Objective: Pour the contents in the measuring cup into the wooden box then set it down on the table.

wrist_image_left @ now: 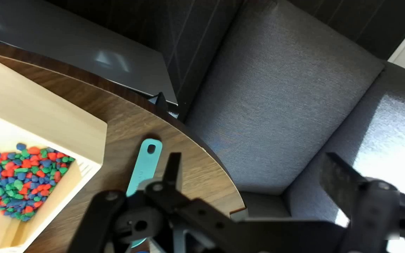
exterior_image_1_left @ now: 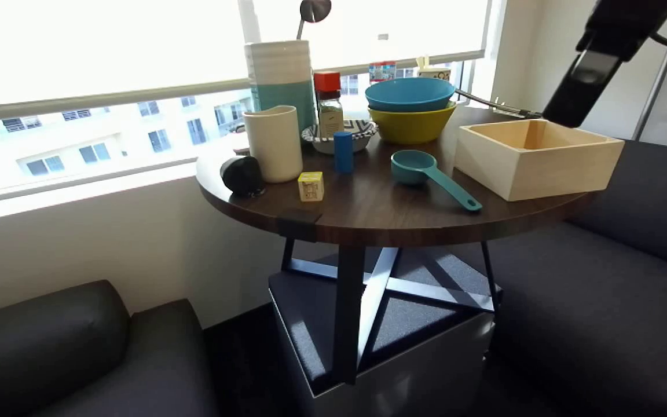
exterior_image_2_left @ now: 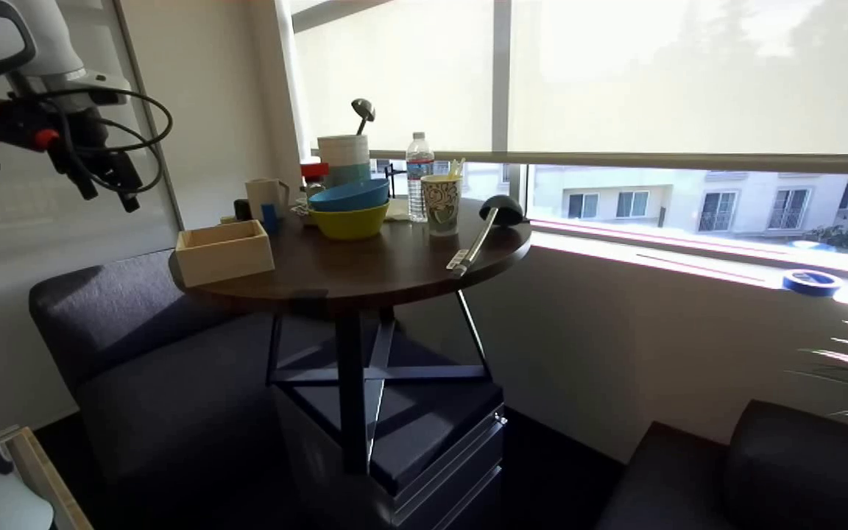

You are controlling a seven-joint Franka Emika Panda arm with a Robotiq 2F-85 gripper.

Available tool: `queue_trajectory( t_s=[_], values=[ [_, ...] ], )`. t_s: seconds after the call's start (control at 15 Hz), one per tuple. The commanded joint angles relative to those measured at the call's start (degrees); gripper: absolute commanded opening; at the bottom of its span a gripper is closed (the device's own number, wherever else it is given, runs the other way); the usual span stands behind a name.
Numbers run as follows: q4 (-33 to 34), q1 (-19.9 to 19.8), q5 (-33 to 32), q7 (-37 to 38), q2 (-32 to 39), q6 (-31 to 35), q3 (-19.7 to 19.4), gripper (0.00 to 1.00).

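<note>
The teal measuring cup [exterior_image_1_left: 411, 167] rests on the dark round table [exterior_image_1_left: 362, 205], its handle towards the near edge. What its bowl holds cannot be told. In the wrist view its handle [wrist_image_left: 145, 167] shows left of the fingers; the gripper hides most of its bowl. The pale wooden box [exterior_image_1_left: 568, 171] stands at the table edge, also in an exterior view [exterior_image_2_left: 227, 258]. In the wrist view the box [wrist_image_left: 40, 95] holds red, green and blue bits. My gripper [wrist_image_left: 252, 154] is wide open and empty, above and beside the box in an exterior view [exterior_image_2_left: 110, 199].
Blue and yellow bowls [exterior_image_1_left: 411, 110] stand behind the cup. A blue cylinder [exterior_image_1_left: 343, 152], a small yellow-topped cube [exterior_image_1_left: 311, 186], a white mug [exterior_image_1_left: 275, 145] and a black object [exterior_image_1_left: 241, 175] stand beside it. A grey chair [wrist_image_left: 280, 98] is past the table edge.
</note>
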Motion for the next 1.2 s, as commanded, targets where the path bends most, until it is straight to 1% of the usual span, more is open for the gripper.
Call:
queue_trajectory(
  t_s=[0.0, 0.07, 0.2, 0.33, 0.53, 0.8, 1.0, 1.13],
  values=[
    [0.2, -0.2, 0.1, -0.1, 0.0, -0.3, 0.1, 1.00],
    [0.2, -0.2, 0.1, -0.1, 0.0, -0.3, 0.1, 1.00],
    [1.1, 0.1, 0.5, -0.6, 2.6, 2.5, 0.7, 1.00],
    [1.6, -0.1, 0.0, -0.4, 4.2, 3.6, 1.2, 1.00],
    [2.6, -1.5, -1.9, 1.0, 7.2, 5.5, 2.8, 1.00],
    [5.2, -5.1, -6.8, 4.6, 11.7, 5.9, 5.2, 1.00],
    [7.2, -7.4, -10.3, 7.0, 14.6, 5.5, 5.9, 1.00],
    [8.5, -8.1, -11.3, 7.8, 16.8, 5.3, 5.7, 1.00]
  ],
)
